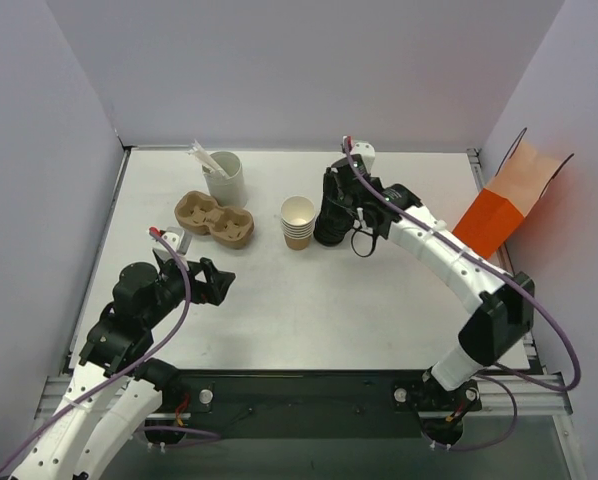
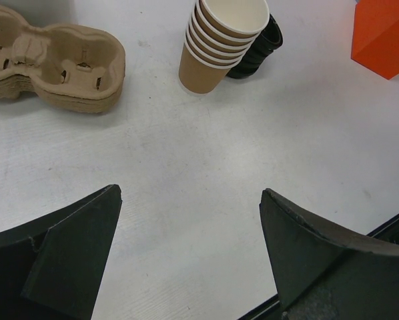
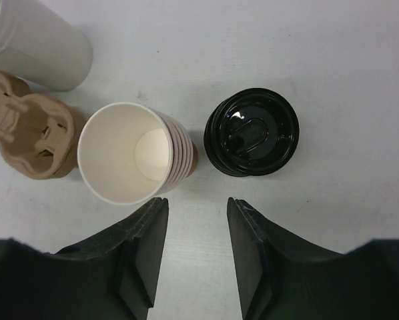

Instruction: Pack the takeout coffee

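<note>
No lidded tan cup shows in any view; the takeout coffee is not yet put together. A stack of lidless tan cups (image 1: 298,221) stands mid-table, with a pile of black lids (image 1: 331,230) just to its right. My right gripper (image 1: 337,203) hovers above them, open and empty. In the right wrist view its jaws (image 3: 197,208) stand apart, just near of the gap between the cup stack (image 3: 129,153) and the lids (image 3: 251,132). My left gripper (image 1: 222,283) is open and empty over bare table at the near left, and its jaws (image 2: 189,197) are wide apart.
A stack of brown pulp cup carriers (image 1: 215,218) lies left of the cups. A white cylinder (image 1: 224,178) holding white sticks stands behind it. An orange paper bag (image 1: 504,205) leans at the table's right edge. Grey walls enclose the table.
</note>
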{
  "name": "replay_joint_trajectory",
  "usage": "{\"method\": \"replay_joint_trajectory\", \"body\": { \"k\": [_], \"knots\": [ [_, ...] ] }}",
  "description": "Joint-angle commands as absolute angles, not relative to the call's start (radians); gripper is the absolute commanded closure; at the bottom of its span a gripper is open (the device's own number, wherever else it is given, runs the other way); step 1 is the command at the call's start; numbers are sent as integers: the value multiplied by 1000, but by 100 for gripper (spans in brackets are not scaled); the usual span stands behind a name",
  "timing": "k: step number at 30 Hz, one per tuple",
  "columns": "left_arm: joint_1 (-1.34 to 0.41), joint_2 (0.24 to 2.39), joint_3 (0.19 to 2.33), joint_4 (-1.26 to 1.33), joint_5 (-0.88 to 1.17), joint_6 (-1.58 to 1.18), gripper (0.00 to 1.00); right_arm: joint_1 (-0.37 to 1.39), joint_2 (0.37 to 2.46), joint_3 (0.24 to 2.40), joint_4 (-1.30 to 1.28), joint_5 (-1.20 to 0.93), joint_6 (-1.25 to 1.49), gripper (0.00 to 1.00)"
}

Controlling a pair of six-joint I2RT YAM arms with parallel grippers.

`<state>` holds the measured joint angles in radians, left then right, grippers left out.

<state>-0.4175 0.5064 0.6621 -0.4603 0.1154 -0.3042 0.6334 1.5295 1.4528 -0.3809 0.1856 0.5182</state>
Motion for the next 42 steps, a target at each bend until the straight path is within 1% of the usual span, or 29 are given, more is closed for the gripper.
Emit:
{"method": "replay_joint_trajectory", "body": {
  "k": [1, 7, 12, 16, 22, 25, 30, 32, 33, 36, 38, 42],
  "knots": [
    [-425, 492, 666, -426, 113, -295, 5, 646, 1656, 1569, -407, 310, 495, 58],
    [-426, 488, 663, -425, 121, -293, 5, 646, 1779, 1646, -411, 269, 495, 60],
    [-426, 497, 663, -422, 126, -290, 6, 646, 1827, 1672, -411, 249, 505, 63],
    [-426, 499, 664, -422, 124, -290, 6, 646, 1847, 1681, -411, 242, 502, 66],
    [-426, 503, 660, -419, 127, -290, 7, 646, 1873, 1697, -413, 225, 499, 67],
    [-428, 506, 660, -419, 126, -288, 7, 644, 1884, 1700, -414, 224, 499, 69],
    [-426, 508, 660, -416, 129, -290, 7, 643, 1907, 1717, -425, 201, 495, 69],
    [-426, 511, 658, -417, 129, -288, 8, 643, 1911, 1720, -429, 204, 494, 73],
    [-428, 512, 658, -417, 129, -288, 9, 643, 1911, 1720, -430, 207, 494, 78],
    [-426, 514, 658, -417, 129, -288, 10, 643, 1905, 1724, -430, 207, 486, 86],
    [-428, 515, 658, -416, 129, -288, 10, 646, 1902, 1726, -431, 209, 482, 86],
    [-428, 517, 660, -416, 130, -288, 10, 646, 1882, 1730, -433, 225, 476, 73]
  ]
}}
